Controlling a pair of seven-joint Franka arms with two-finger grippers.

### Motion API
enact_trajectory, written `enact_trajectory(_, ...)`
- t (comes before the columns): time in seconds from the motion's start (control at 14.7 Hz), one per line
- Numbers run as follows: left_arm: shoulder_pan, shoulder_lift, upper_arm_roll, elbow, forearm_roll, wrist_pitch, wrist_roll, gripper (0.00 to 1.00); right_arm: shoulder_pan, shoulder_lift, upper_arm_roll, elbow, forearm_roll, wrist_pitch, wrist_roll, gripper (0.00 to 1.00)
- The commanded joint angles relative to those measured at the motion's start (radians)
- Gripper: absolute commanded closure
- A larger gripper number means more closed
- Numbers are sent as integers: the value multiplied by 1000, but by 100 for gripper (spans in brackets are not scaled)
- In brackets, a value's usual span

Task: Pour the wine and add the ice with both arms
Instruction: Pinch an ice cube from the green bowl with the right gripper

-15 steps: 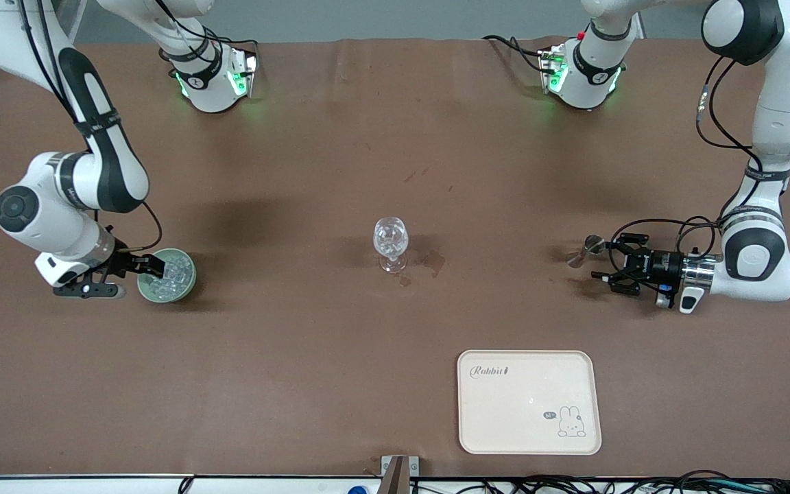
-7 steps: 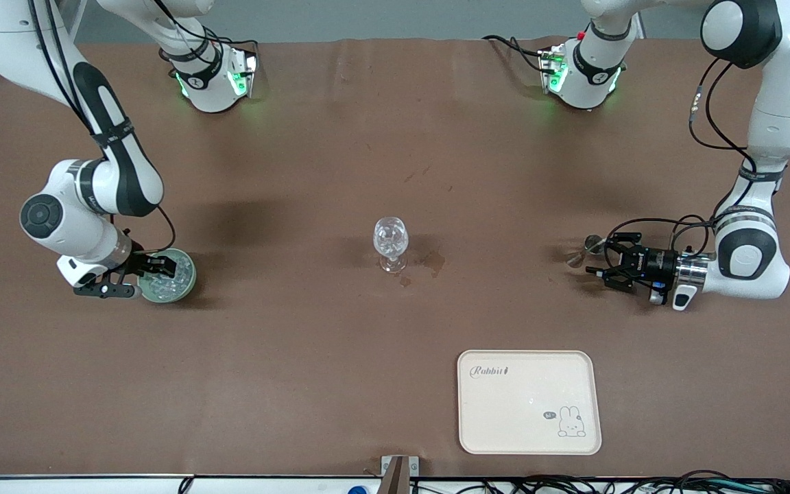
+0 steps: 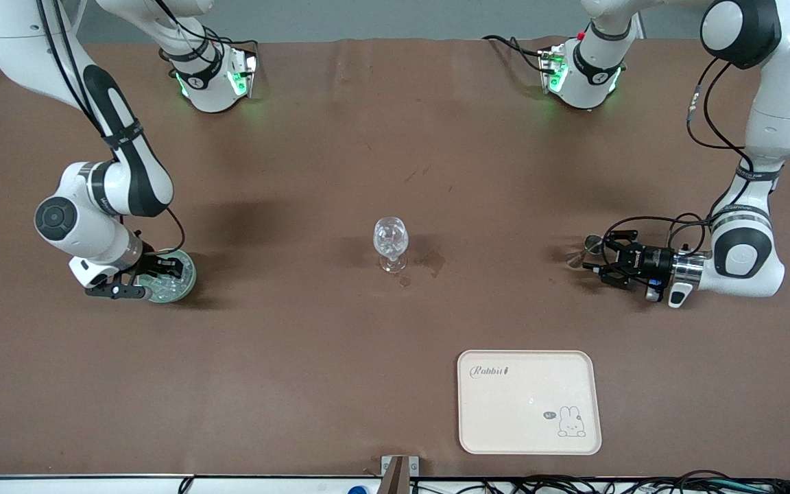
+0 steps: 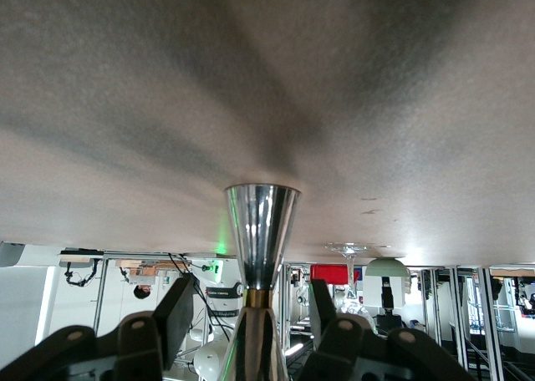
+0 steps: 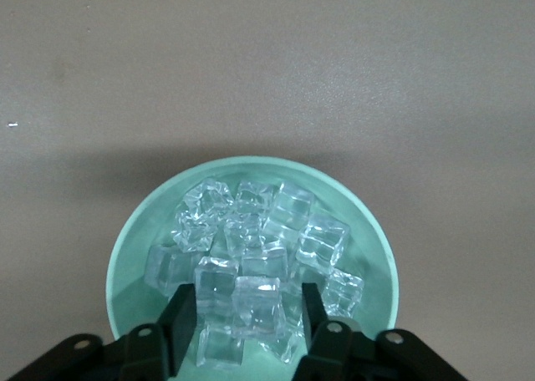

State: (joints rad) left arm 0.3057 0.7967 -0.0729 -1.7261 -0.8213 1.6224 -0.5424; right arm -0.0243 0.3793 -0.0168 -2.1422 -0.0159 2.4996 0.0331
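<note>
My right end effector (image 5: 242,314) sits low in the green bowl (image 5: 134,256), its fingers apart on either side of several cubes of the ice (image 5: 251,302), not yet clamped as far as I can see. My left end effector (image 4: 247,322) lies level with the desk (image 3: 340,151) toward the left arm's end, fingers apart around the waist of a metal jigger (image 4: 261,222); whether the pads touch it I cannot tell. So the step in hand is taking hold: ice on one side, measure on the other. Next I should pinch firmly, lift straight, and carry to the stemmed glass (image 3: 390,241) at mid-desk, which seems to hold ice already. A cream tray (image 3: 529,401) lies nearer the front camera, off both paths.
</note>
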Motion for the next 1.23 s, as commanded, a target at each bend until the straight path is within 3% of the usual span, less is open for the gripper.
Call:
enact_trajectory(0.0,-11,4,4,-3,-22,-7,5,38,-2,-5,2,-13,8,8,16,63)
enact_trajectory(0.2,-11,15,4,-3,-22,-4,5,41,-2,-7,2,-13,8,2,16,84)
enact_trajectory(0.34,-16,15,4,-3,-22,-3,5,44,-2,-10,2,-13,8,-2,16,89)
enact_trajectory(0.75,-17,16,4,-3,-21,-1,7,58,-8,-85,0,21,7,-106,16,96)
enact_trajectory(1.16,-13,12,2,-3,-16,-10,7,77,-13,-129,-2,250,5,-402,2,97)
